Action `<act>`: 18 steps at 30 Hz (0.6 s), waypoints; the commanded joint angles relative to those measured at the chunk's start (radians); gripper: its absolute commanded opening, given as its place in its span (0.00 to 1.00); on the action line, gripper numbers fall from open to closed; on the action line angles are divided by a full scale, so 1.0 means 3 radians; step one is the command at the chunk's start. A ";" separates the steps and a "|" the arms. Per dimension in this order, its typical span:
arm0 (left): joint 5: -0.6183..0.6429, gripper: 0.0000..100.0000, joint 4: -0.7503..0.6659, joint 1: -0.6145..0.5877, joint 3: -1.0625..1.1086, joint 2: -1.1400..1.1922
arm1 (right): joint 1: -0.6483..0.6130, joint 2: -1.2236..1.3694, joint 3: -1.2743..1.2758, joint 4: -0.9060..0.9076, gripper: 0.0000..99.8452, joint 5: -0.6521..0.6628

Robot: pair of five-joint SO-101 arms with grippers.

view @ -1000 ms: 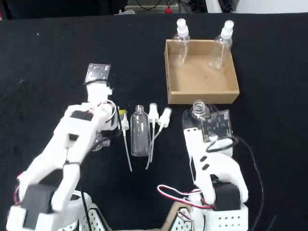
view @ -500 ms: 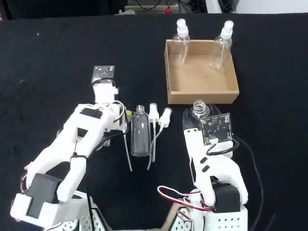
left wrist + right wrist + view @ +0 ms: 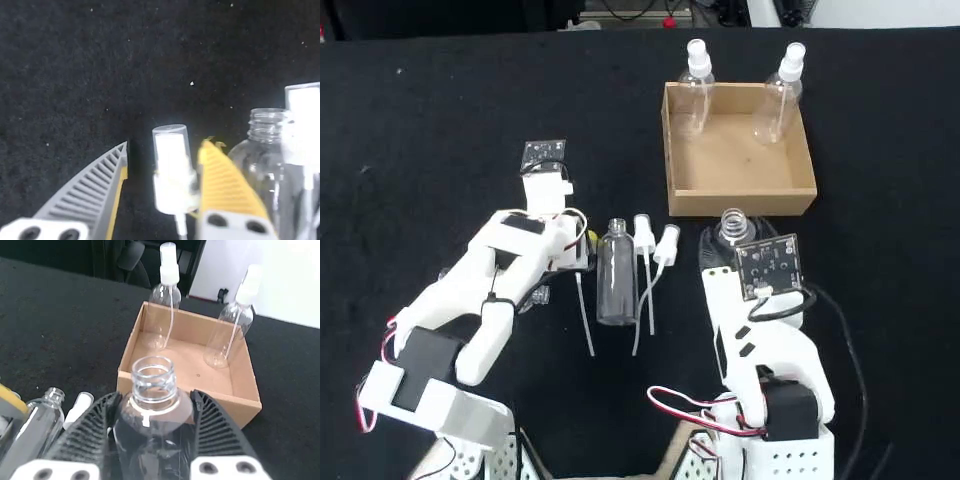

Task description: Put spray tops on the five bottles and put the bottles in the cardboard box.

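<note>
My left gripper is open around a white spray top lying on the black table; the top rests against the yellow finger. Beside it lies a clear uncapped bottle. Two more spray tops lie just right of that bottle. My right gripper is shut on an upright uncapped bottle in front of the cardboard box. Two capped bottles stand at the box's back wall.
A clear object shows partly under the left arm. The box floor has free room in front of the two standing bottles. Black cloth covers the table, with open space at the far left and far right.
The left arm has swung right and forward, bringing its open jaws around the leftmost spray top. The lying bottle and the other two tops shifted slightly right. The right arm kept still.
</note>
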 commanded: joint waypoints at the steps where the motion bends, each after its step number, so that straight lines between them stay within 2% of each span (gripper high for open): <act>1: 0.0097 0.08 0.0271 0.0043 -0.0340 0.0005 | -0.0041 -0.0074 -0.0023 -0.0046 0.08 0.0005; 3: 0.0097 0.02 0.0292 0.0043 -0.0355 0.0005 | -0.0041 -0.0074 -0.0023 -0.0046 0.08 0.0005; 6: 0.0097 0.06 0.0317 0.0043 -0.0345 -0.0020 | -0.0041 -0.0074 -0.0023 -0.0046 0.08 0.0005; 10: 0.0087 0.03 0.0353 -0.0054 -0.0442 -0.0123 | -0.0041 -0.0074 -0.0023 -0.0046 0.08 0.0000; 15: 0.0066 0.03 0.0680 -0.0299 -0.0719 -0.0721 | -0.0046 -0.0100 -0.0018 -0.0046 0.08 -0.0020; 18: 0.0066 0.03 0.0685 -0.0453 -0.0806 -0.1176 | -0.0046 -0.0105 -0.0018 -0.0077 0.08 -0.0138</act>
